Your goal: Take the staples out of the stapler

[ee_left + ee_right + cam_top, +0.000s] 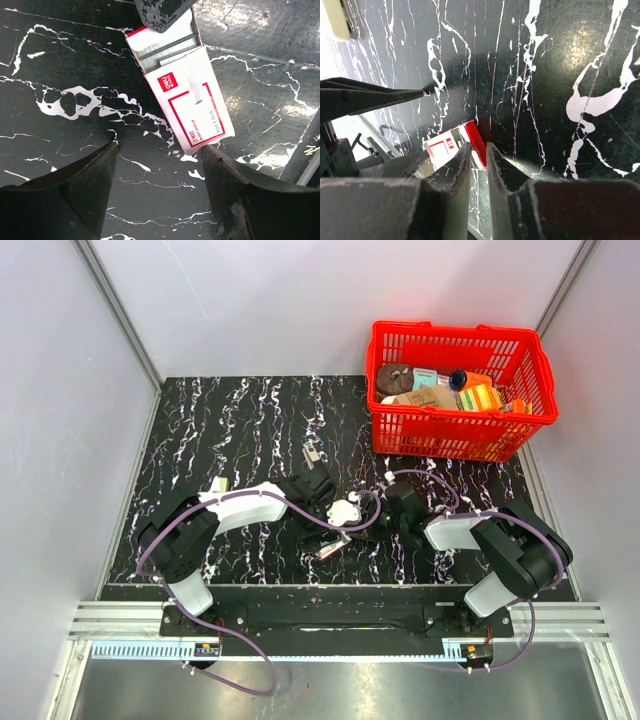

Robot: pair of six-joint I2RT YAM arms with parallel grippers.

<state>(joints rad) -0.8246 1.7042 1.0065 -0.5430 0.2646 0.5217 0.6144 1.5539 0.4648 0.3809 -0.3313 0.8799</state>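
Right now the stapler [310, 454] lies on the marbled mat [230, 430], beyond both claws and touching neither. The left claw [159, 147] hangs spread wide over 1 open staple box [187, 95]. The right claw [478, 146] is drawn almost together at that box's open end. A red basket [455, 328] crowds the far right corner, and open mat runs leftward to the wall.
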